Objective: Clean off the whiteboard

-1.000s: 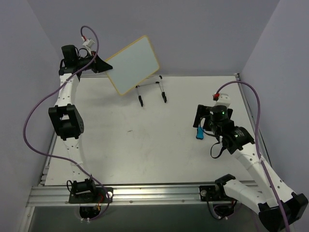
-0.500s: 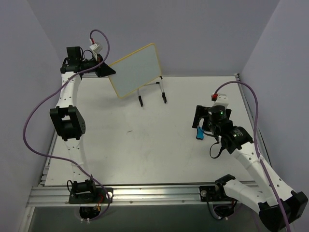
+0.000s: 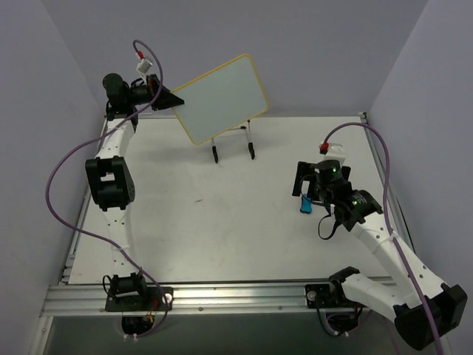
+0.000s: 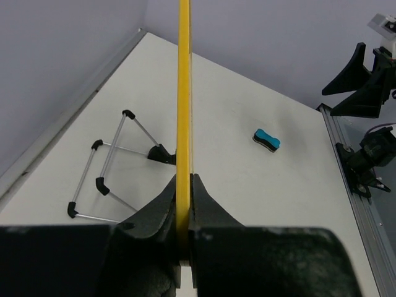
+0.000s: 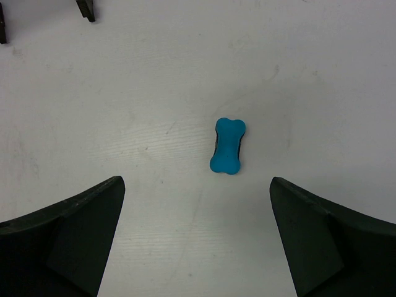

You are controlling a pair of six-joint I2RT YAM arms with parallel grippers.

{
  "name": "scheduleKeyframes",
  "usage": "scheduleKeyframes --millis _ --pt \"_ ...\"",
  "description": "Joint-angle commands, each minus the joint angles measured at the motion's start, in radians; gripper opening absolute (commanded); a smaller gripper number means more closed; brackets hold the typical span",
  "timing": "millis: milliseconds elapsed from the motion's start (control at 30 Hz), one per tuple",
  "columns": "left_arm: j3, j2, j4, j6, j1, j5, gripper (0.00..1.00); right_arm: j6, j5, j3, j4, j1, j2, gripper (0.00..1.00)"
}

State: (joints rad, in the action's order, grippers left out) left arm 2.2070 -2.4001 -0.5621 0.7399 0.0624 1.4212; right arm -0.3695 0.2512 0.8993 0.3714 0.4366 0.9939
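Observation:
The whiteboard [image 3: 222, 100], white with a thin yellow frame, hangs tilted in the air above the wire easel stand [image 3: 232, 145] at the back of the table. My left gripper [image 3: 171, 99] is shut on its left edge. In the left wrist view the board shows edge-on as a yellow strip [image 4: 184, 93] pinched between the black fingers [image 4: 156, 207]. A small blue bone-shaped eraser [image 5: 227, 146] lies on the table. My right gripper [image 5: 198, 195] hovers open above it, the eraser just beyond its fingertips and touching neither. In the top view the eraser [image 3: 304, 203] sits just left of the right gripper [image 3: 309, 181].
The silver wire easel [image 4: 114, 164] stands on the table below the board, holding nothing. Grey walls close in on the left, back and right. A metal rail [image 3: 222, 292] runs along the near edge with both arm bases.
My left gripper has carried the whiteboard to the right and a little higher, over the easel. The right arm has shifted slightly; the eraser has not moved.

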Motion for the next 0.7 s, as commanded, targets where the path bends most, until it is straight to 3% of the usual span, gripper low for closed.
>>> scheduleKeyframes --millis 0,167,267,333,367,400,433,467,500,567,667 --pt "0.011 -0.017 -0.293 0.202 -0.004 0.065 0.02 -0.005 0.033 -0.007 0.008 0.011 0.003 1.00" --pt "-0.003 -0.041 -0.231 0.153 0.004 0.022 0.02 -0.003 0.039 -0.005 0.008 0.013 0.012 1.00" --pt "-0.027 -0.013 -0.083 0.006 0.005 -0.014 0.02 -0.005 0.039 -0.003 0.009 0.014 0.020 1.00" --pt "0.059 0.012 0.388 -0.369 0.005 -0.056 0.02 -0.003 0.039 -0.005 0.009 0.014 0.017 1.00" --pt "0.151 0.007 0.973 -0.609 -0.006 -0.114 0.02 -0.003 0.039 -0.005 0.009 0.013 0.017 1.00" --pt "0.248 -0.010 1.136 -0.950 -0.018 -0.219 0.02 -0.005 0.037 -0.005 0.008 0.013 0.015 1.00" --pt "0.290 -0.022 1.169 -0.964 -0.022 -0.214 0.02 -0.005 0.036 -0.005 0.009 0.014 0.014 1.00" --pt "0.251 -0.016 1.006 -0.906 -0.013 -0.188 0.02 -0.005 0.036 -0.003 0.009 0.016 0.012 1.00" --pt "0.215 -0.016 0.942 -0.780 -0.012 -0.144 0.02 -0.003 0.034 -0.005 0.008 0.016 0.012 1.00" --pt "0.265 -0.039 1.067 -0.836 -0.013 -0.145 0.02 -0.005 0.034 -0.005 0.008 0.022 0.011 1.00" --pt "0.246 -0.034 1.091 -0.912 -0.018 -0.124 0.02 -0.005 0.033 -0.007 0.008 0.022 0.008 1.00"
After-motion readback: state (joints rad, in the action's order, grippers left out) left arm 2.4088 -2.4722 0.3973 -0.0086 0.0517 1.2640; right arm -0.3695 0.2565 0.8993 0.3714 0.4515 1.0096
